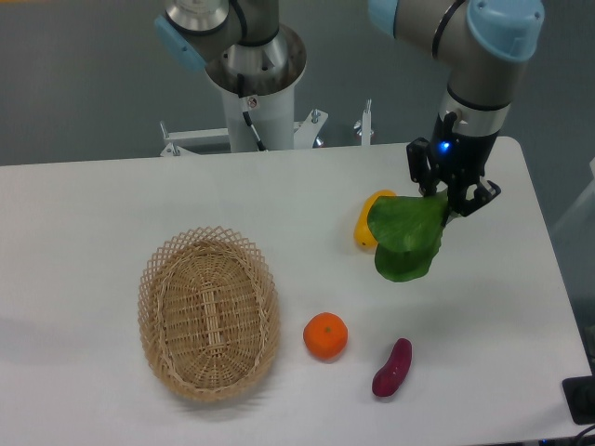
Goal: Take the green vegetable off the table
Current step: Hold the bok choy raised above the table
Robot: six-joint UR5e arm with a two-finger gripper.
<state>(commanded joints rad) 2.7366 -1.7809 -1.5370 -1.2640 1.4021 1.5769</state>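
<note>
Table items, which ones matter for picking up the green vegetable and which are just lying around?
Job:
green vegetable, held by the hand
table

Lying about:
wicker basket
orange
yellow vegetable
purple sweet potato

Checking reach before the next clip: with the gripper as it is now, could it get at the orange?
Probably not right away. The gripper is shut on the green vegetable, so it is occupied. Otherwise the orange sits in the open on the table, apart from the basket and purple sweet potato.
</note>
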